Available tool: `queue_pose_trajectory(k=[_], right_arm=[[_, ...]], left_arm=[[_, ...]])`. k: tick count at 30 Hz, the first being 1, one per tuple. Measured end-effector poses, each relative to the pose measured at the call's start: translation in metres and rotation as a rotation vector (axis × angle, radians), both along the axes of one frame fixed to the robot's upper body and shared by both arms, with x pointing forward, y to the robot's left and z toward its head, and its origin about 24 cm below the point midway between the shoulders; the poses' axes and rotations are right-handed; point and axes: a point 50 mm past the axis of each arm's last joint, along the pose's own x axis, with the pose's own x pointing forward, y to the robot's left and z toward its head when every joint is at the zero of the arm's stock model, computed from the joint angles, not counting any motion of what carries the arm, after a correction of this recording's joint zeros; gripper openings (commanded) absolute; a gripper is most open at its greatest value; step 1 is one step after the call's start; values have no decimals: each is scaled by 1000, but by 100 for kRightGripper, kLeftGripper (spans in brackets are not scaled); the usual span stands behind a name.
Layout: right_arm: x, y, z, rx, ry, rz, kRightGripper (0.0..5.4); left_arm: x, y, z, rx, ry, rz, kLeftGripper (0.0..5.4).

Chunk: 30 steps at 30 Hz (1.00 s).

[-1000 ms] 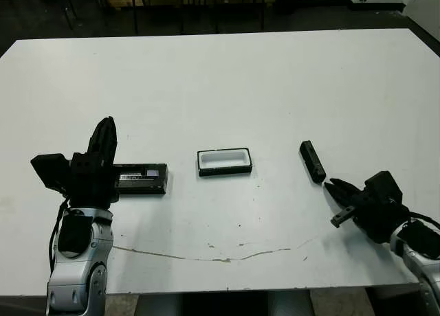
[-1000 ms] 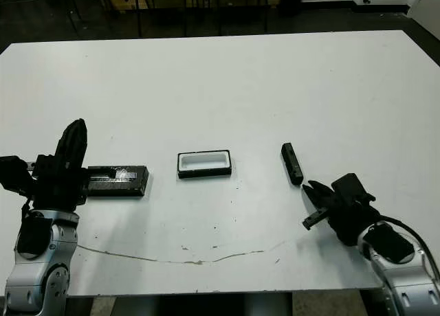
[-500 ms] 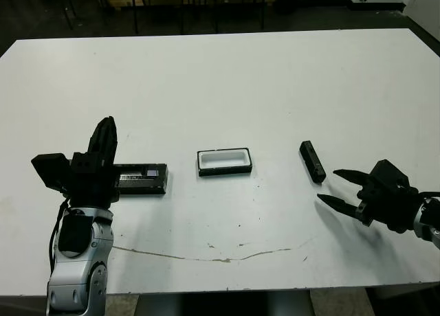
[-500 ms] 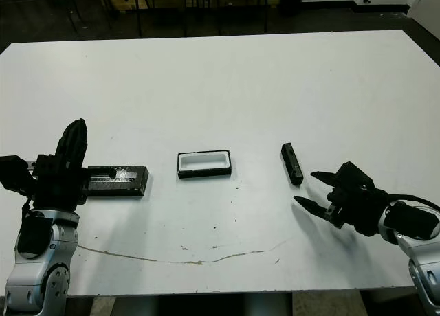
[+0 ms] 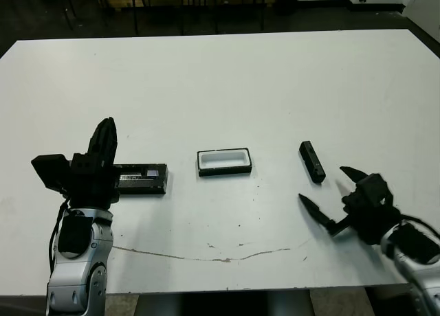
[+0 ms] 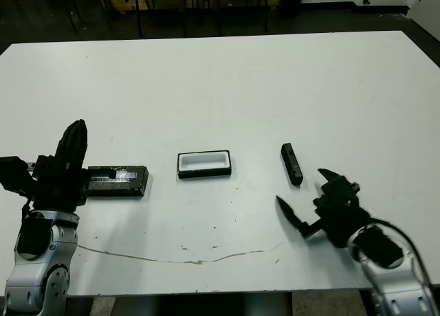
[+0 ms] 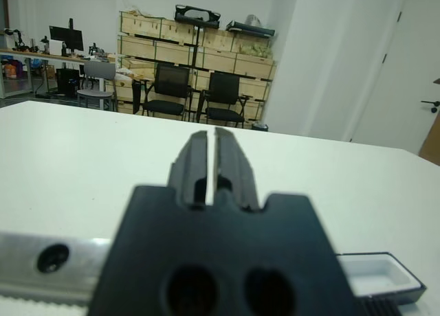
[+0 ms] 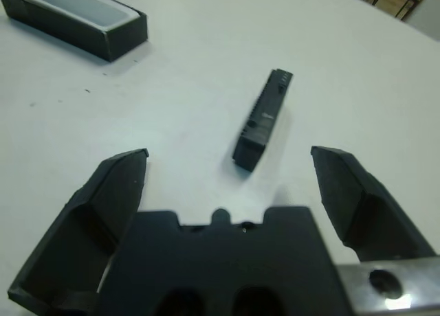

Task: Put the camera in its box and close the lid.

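Note:
The camera [image 5: 312, 161] is a slim black bar lying on the white table right of centre; the right wrist view shows it [image 8: 262, 119] just ahead of my fingers. My right gripper [image 5: 326, 194] is open wide, just in front of the camera's near end, holding nothing. The box [image 5: 224, 161], a black-rimmed tray with white lining, sits open at the table's middle. The lid [image 5: 141, 178], a flat black slab with a pale strip, lies to its left. My left gripper [image 5: 106, 134] is shut and points forward, about level, beside the lid's left end.
A thin crack line [image 5: 206, 254] runs across the table near its front edge. Chairs, desks and shelves of boxes [image 7: 199, 55] stand beyond the far edge of the table.
My right gripper has turned and opened wide, and now sits slightly further left, facing the camera's near end. The left arm, box, lid and camera have stayed put.

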Motion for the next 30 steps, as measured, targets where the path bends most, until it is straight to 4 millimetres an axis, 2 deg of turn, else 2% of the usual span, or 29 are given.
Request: queue_pose_trajectory(k=[8,15,19,30], right_arm=[[-2,5,-4,13,-10,25,539],[-1,10,-8,63,0,-27,540],[1,10,-8,97,32,-56,504],[7,8,-7,167,112,-143,349]], left_arm=[[0,0,0,0,1,-2,0],[0,0,0,-1,2,-2,0],[0,-1,-1,-2,10,-3,0],[0,-1,-2,5,12,-4,0]])
